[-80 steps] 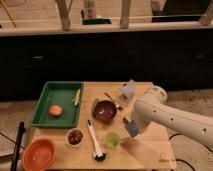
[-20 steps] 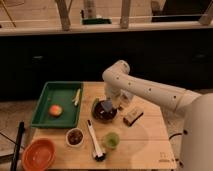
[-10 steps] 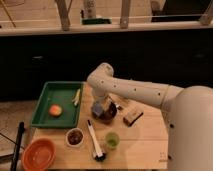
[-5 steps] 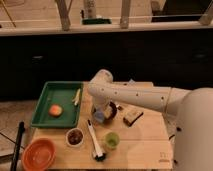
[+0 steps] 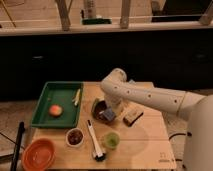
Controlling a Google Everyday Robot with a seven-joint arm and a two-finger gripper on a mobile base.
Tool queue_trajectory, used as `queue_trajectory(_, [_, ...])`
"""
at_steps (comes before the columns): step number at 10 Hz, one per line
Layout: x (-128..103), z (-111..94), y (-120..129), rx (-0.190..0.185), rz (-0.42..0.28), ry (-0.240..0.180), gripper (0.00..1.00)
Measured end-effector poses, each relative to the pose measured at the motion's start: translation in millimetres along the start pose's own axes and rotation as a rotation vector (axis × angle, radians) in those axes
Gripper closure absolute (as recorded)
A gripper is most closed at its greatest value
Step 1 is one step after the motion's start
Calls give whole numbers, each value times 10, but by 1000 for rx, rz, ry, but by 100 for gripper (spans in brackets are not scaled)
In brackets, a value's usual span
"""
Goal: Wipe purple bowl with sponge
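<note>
The purple bowl [image 5: 99, 106] sits mid-table, right of the green tray. My gripper [image 5: 110, 113] comes down from the white arm's elbow [image 5: 118, 81] onto the bowl's right front rim. It is shut on the sponge [image 5: 108, 116], a small blue-grey pad pressed against the bowl's rim and inside. The arm hides the bowl's right half.
A green tray [image 5: 46, 95] at left holds an orange fruit [image 5: 55, 110] and a pale stick [image 5: 76, 96]. A tan-brown block [image 5: 132, 116] lies right of the bowl. In front stand a small white bowl [image 5: 75, 136], a brush [image 5: 95, 145], a green cup [image 5: 110, 140] and an orange bowl [image 5: 39, 155].
The arm's elbow has swung back to the right over the last half second. The gripper with the sponge has shifted slightly toward the bowl's right front rim. The bowl stays in place.
</note>
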Motion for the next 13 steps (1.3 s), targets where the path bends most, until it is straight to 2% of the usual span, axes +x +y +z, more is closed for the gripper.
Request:
queue_trajectory(3, [67,-66,-314,23,3,20,100])
queue_trajectory(5, [-84,-105,-507,35,-32,23,100])
queue_trajectory(7, [-334,-148,-689,44,-98,26,100])
queue_trajectory(11, [-793,-155,-705,49,-228,1,100])
queue_trajectory(13, [-863,-122,-508,32,-244,-12,100])
